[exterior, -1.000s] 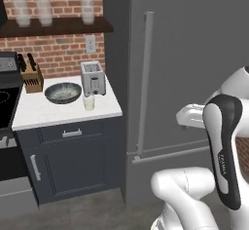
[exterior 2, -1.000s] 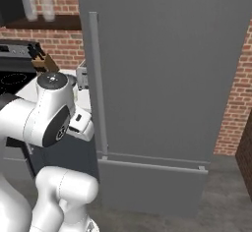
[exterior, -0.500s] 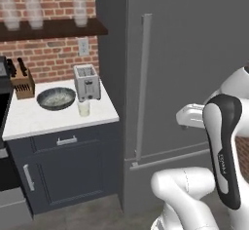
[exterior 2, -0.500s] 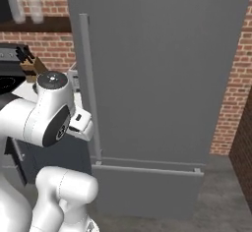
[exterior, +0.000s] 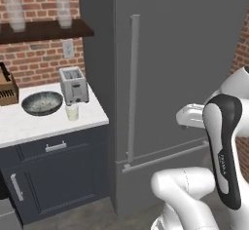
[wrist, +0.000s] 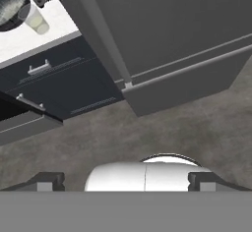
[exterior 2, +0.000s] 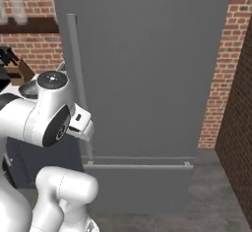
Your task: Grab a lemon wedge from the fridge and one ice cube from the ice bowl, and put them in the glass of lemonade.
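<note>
The fridge [exterior: 175, 78] stands shut before me, its long handle [exterior: 133, 87] upright near its left edge. On the white counter [exterior: 29, 124] beside it, the glass of lemonade [exterior: 72, 111] sits at the front edge, right of the ice bowl [exterior: 42, 103] and in front of the toaster [exterior: 73, 85].

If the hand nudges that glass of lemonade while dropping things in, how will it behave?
The glass of lemonade is small, short and nearly full, so it probably slides rather than tips. It may slosh. It stands close to the ice bowl and near the counter edge, so gentle contact seems wise.
</note>
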Robot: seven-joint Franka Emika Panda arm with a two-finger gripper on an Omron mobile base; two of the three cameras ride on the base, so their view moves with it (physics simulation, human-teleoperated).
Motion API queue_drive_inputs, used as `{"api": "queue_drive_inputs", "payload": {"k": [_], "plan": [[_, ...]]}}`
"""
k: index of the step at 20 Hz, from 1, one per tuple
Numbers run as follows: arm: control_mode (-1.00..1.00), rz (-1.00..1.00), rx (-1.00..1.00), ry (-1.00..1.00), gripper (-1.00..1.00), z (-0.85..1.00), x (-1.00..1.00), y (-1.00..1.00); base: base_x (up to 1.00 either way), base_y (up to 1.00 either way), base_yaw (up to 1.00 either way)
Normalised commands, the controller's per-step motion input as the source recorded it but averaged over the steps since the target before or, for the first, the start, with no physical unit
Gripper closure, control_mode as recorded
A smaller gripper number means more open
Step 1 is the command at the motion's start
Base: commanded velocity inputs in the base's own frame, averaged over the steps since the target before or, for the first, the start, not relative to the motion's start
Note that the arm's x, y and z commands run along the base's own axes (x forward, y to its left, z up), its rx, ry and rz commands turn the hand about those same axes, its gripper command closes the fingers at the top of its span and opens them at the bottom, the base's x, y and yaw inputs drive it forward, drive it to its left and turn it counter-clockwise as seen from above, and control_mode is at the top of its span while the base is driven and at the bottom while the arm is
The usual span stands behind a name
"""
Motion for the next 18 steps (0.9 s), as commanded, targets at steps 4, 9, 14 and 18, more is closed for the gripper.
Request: {"api": "queue_drive_inputs", "payload": {"k": [4, 9, 14, 18], "plan": [[1.00, 0.00, 0.00, 0.00, -1.00, 0.00, 0.00, 0.00, 0.00, 0.09, -0.09], [1.00, 0.00, 0.00, 0.00, -1.00, 0.00, 0.00, 0.00, 0.00, 0.25, 0.00], [1.00, 0.00, 0.00, 0.00, -1.00, 0.00, 0.00, 0.00, 0.00, 0.24, 0.07], [1.00, 0.00, 0.00, 0.00, -1.00, 0.00, 0.00, 0.00, 0.00, 0.15, 0.08]]}}
